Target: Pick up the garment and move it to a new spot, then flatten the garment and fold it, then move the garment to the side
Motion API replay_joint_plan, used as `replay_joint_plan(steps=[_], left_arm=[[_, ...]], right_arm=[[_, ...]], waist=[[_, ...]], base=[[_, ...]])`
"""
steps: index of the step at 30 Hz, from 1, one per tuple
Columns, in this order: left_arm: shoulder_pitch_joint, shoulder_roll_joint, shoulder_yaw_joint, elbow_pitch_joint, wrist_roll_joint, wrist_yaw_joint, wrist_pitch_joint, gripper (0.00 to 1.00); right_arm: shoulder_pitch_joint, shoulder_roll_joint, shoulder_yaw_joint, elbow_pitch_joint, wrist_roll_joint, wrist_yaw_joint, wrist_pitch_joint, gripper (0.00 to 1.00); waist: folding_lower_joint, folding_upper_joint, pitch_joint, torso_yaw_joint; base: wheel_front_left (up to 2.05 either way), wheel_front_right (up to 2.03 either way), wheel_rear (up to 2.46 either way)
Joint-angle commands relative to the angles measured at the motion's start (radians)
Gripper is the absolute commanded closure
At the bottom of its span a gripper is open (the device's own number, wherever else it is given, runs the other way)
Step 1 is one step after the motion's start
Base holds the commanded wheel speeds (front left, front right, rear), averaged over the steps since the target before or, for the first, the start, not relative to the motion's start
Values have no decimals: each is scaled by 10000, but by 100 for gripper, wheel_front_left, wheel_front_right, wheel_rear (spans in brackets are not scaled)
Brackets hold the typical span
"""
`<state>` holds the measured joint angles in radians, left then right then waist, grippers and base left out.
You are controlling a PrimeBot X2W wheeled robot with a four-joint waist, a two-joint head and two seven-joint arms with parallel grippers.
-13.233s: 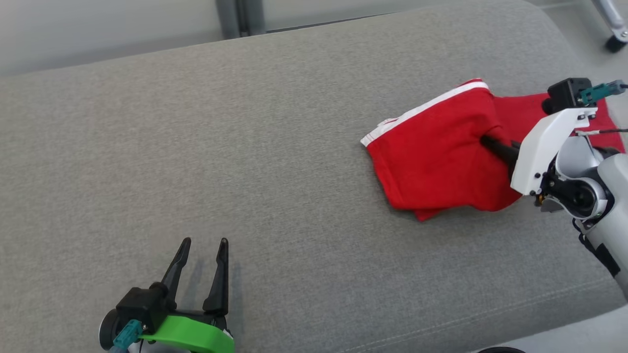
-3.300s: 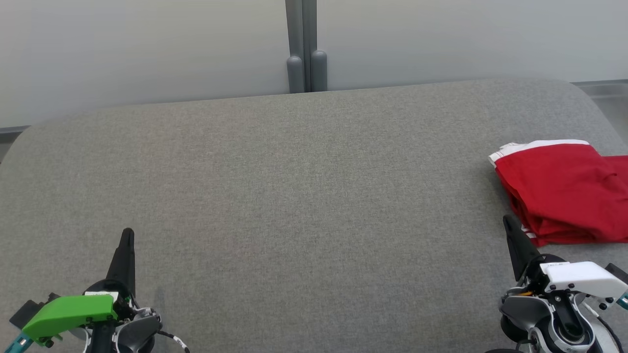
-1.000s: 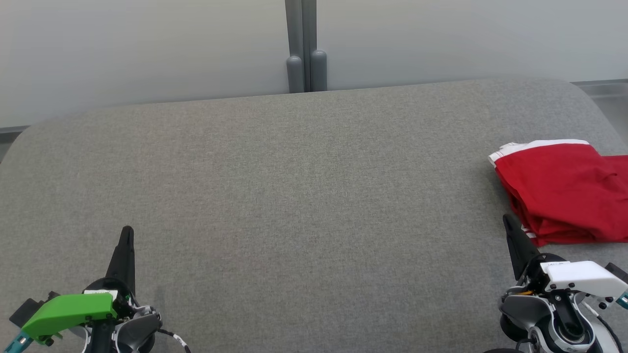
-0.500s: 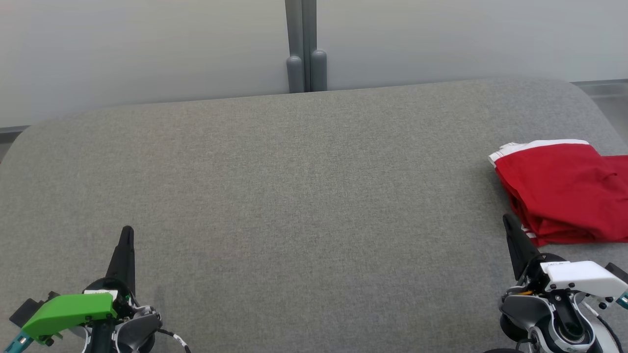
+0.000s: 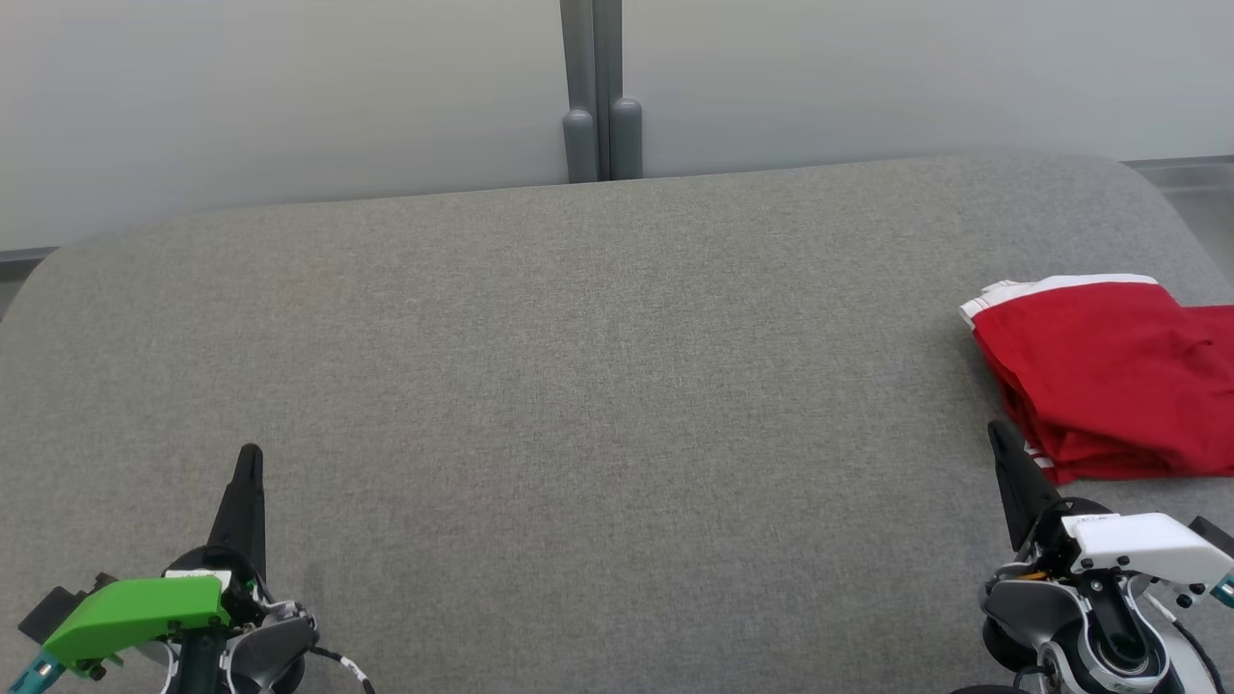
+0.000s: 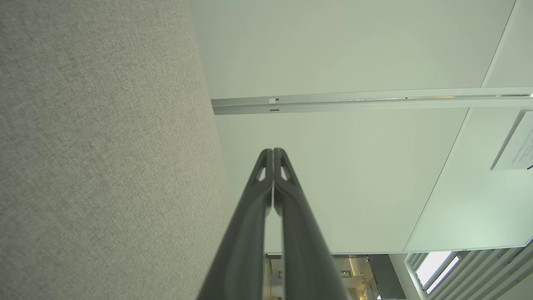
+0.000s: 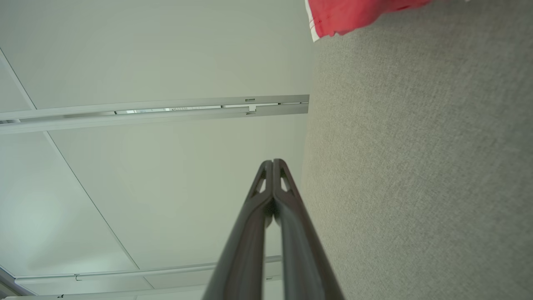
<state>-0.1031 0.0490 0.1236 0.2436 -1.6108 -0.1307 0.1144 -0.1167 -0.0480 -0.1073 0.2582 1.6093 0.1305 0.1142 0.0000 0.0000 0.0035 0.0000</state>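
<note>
The garment is red with a white band along one edge. It lies folded at the far right of the grey cushioned surface, partly cut off by the head view's edge. A corner of the garment shows at the top of the right wrist view. My right gripper rests at the lower right, shut and empty, its tip just short of the garment's near edge. At the lower left sits my left gripper, shut with nothing in it. Both wrist views show the fingertips pressed together: left gripper, right gripper.
A pale wall with a grey vertical post runs behind the cushioned surface. The surface's back edge curves down at both ends.
None over the last seconds. Far earlier, the right gripper was in the garment and the left gripper was open; both now rest shut, apart from it.
</note>
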Motion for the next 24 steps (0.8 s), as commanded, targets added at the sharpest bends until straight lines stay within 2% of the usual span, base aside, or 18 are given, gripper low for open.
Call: replay_joint_plan(steps=[1, 24], left_arm=[[-114, 18, 18, -7, -8, 0, 53, 100], [-114, 19, 19, -3, -7, 0, 53, 100]], right_arm=[[-87, -43, 9, -36, 63, 2, 24, 100], [-87, -43, 10, -36, 64, 4, 24, 100]], waist=[[0, 0, 0, 0], [0, 0, 0, 0]], base=[[0, 0, 0], [0, 0, 0]])
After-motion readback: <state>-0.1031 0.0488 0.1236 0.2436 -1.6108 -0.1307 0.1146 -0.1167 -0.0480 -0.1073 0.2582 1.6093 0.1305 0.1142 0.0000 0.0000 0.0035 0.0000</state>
